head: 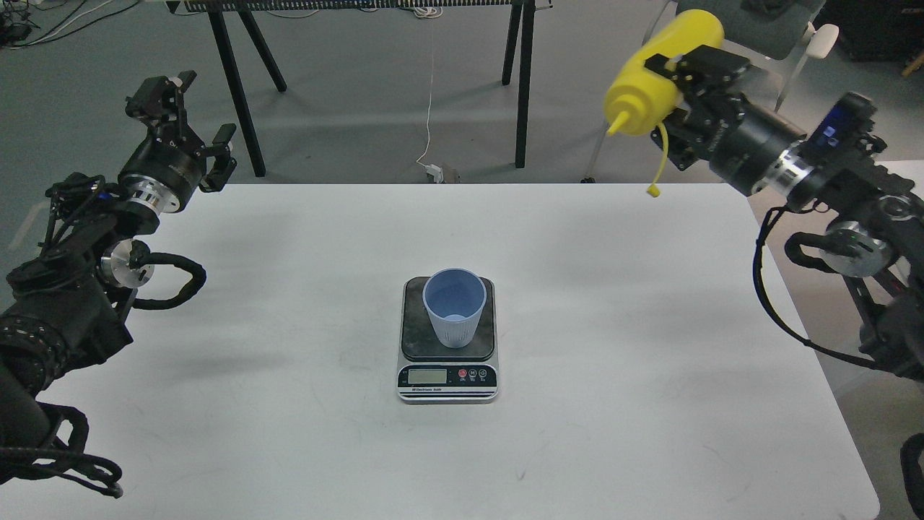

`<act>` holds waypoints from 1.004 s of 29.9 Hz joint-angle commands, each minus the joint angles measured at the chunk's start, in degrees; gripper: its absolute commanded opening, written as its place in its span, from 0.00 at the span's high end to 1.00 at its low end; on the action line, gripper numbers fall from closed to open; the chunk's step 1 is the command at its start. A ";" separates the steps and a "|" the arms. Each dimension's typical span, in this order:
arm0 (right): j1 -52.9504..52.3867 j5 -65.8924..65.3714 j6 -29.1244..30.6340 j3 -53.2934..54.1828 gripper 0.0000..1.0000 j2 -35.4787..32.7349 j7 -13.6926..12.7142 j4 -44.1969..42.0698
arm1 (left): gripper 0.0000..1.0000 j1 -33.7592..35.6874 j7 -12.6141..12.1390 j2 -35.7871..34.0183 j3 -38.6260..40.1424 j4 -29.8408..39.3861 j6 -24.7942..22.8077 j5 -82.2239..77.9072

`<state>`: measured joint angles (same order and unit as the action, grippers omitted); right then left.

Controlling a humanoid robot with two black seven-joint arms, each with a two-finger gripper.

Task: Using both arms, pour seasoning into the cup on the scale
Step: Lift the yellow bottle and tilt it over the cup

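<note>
The light blue cup (453, 306) stands upright on the dark plate of the scale (447, 377) at the table's middle. My right gripper (684, 78) is shut on the yellow seasoning bottle (660, 74) and holds it high above the table's far right corner. The bottle is tilted, its nozzle pointing down and left, and its small cap dangles on a strap (655, 189). My left gripper (189, 108) is open and empty above the table's far left corner.
The white table (289, 433) carries only the scale and cup. A grey chair (693, 87) stands behind the right arm, black table legs (521, 87) at the back. Another white table's edge (884, 195) is at the far right.
</note>
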<state>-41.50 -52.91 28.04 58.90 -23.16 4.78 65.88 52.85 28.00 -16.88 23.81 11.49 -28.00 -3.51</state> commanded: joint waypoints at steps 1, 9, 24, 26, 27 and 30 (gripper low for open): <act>-10.06 -8.49 -0.04 -13.34 0.71 1.98 0.15 0.92 | 0.10 0.41 0.00 0.71 0.01 -0.06 0.00 0.00; -16.94 -30.83 -2.10 -22.60 0.71 7.96 1.29 5.39 | 0.10 0.41 0.00 0.71 0.10 0.02 0.00 0.08; -18.35 -50.70 -12.04 -26.73 0.72 8.05 5.86 6.36 | 0.10 0.33 0.00 1.33 0.10 0.03 0.00 0.08; -18.26 -53.07 -12.92 -27.43 0.72 8.05 6.56 6.36 | 0.10 0.33 0.00 1.33 0.01 0.03 0.00 0.08; -18.17 -53.78 -13.36 -27.61 0.72 7.96 6.74 6.45 | 0.10 0.33 0.00 1.33 0.10 0.03 0.00 0.08; -18.17 -55.28 -13.62 -27.79 0.72 7.78 6.83 7.59 | 0.10 0.33 0.00 1.33 0.10 0.03 0.00 0.08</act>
<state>-59.71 -106.67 14.81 31.29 -15.20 11.40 72.62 53.12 28.00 -15.57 23.89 11.52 -28.00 -3.43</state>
